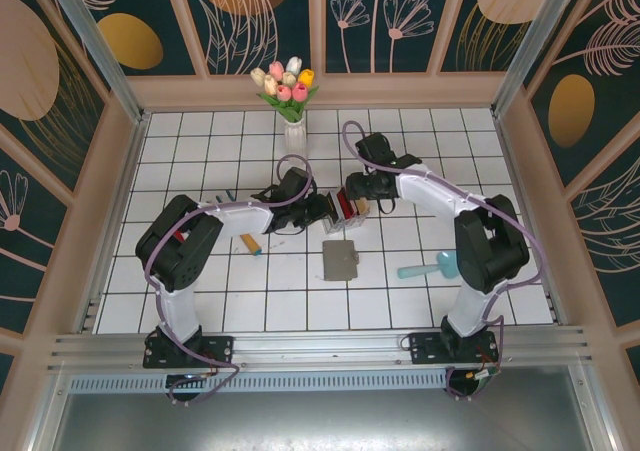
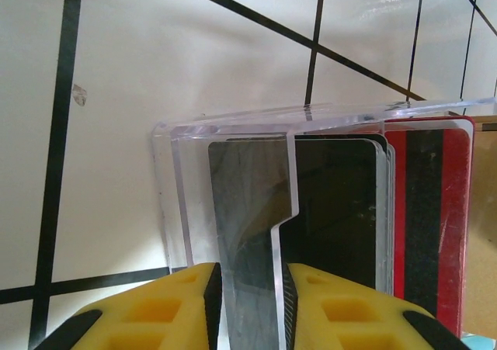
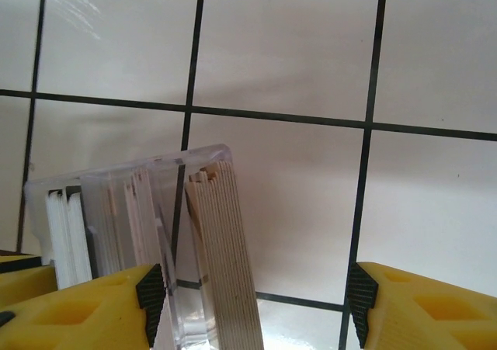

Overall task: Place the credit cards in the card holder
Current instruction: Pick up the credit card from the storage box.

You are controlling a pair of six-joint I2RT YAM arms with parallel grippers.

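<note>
Credit cards [image 2: 342, 210] (black, red-striped, tan) stand on edge in a clear rack [image 2: 180, 202] mid-table, faces toward the left gripper [image 2: 252, 307], long sides running crosswise to it. Left fingers narrowly apart at the rack front, can't tell any grip — right gripper [image 3: 255, 292] gapes wide, holding nothing.

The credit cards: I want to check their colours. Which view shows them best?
Left wrist: the credit cards stand face-on in the clear rack, black and red faces plain. Right wrist shows them edge-on; top external, a small red patch.
</note>
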